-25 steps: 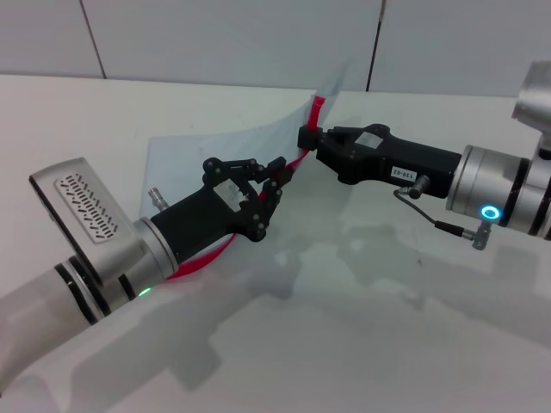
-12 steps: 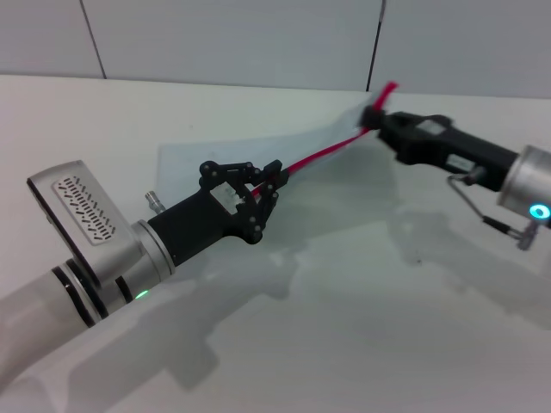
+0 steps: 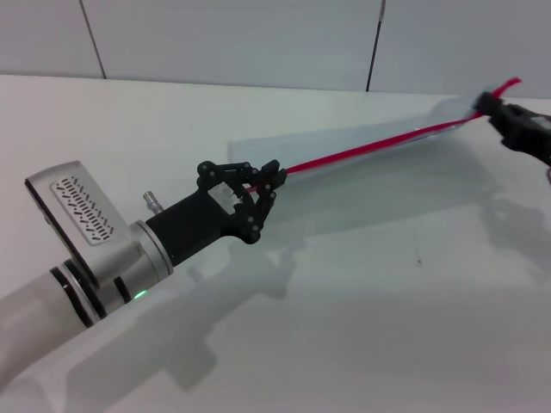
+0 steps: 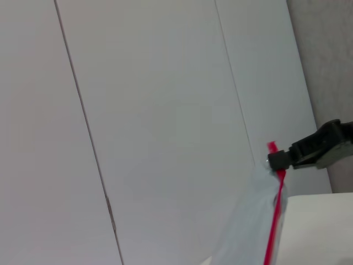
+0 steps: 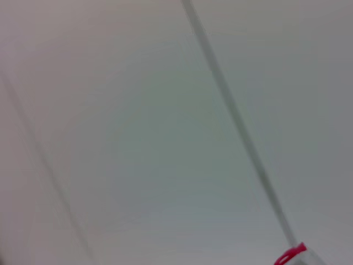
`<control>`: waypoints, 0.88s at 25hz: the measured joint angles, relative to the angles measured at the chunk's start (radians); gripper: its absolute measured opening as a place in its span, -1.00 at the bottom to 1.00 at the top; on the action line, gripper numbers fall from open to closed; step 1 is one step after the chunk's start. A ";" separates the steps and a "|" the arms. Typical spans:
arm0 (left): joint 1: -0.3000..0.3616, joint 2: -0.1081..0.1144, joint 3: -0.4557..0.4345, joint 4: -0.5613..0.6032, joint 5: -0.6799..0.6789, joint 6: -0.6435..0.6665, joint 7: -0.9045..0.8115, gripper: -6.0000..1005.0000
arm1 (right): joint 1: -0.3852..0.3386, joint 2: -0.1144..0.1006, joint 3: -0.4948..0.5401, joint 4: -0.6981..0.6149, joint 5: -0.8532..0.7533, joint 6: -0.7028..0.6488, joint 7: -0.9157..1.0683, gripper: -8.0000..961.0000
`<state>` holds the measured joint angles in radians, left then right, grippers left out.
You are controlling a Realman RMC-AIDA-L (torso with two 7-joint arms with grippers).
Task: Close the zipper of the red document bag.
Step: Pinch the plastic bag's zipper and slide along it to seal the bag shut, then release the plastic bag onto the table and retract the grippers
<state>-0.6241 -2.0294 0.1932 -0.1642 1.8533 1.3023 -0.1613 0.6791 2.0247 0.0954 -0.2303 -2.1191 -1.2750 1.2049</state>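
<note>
The document bag (image 3: 327,146), a pale-blue translucent pouch, is stretched taut above the white table between both grippers. Its zipper (image 3: 379,146) runs as a straight red strip along the near edge. My left gripper (image 3: 263,182) is shut on the strip's left end. My right gripper (image 3: 491,105) is at the far right edge of the head view, shut on the strip's other end, where a short red tail sticks out. The left wrist view shows the zipper (image 4: 273,221), the bag (image 4: 248,226) and the right gripper (image 4: 277,160) pinching the strip. I cannot make out the slider.
The white table (image 3: 362,301) lies under both arms, with a grey panelled wall (image 3: 258,34) behind it. A bit of the red strip (image 5: 290,255) shows in the right wrist view against the wall.
My right gripper has travelled far to the right with its end of the red strip, pulling the curled bag out straight and taut. The left gripper has held its place.
</note>
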 joint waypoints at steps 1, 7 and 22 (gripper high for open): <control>0.001 0.000 0.000 0.001 0.000 0.000 0.000 -0.84 | -0.009 0.000 0.000 -0.006 0.010 0.001 0.002 -0.78; 0.006 0.000 -0.001 0.002 -0.002 0.001 0.003 -0.85 | -0.049 -0.001 0.006 -0.031 0.048 0.002 0.007 -0.76; 0.019 -0.001 -0.076 0.004 -0.010 0.004 0.009 -0.79 | -0.069 0.002 0.106 -0.041 0.058 -0.013 -0.038 -0.73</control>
<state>-0.6052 -2.0308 0.1175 -0.1604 1.8429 1.3066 -0.1519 0.6102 2.0263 0.2016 -0.2710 -2.0612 -1.2880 1.1670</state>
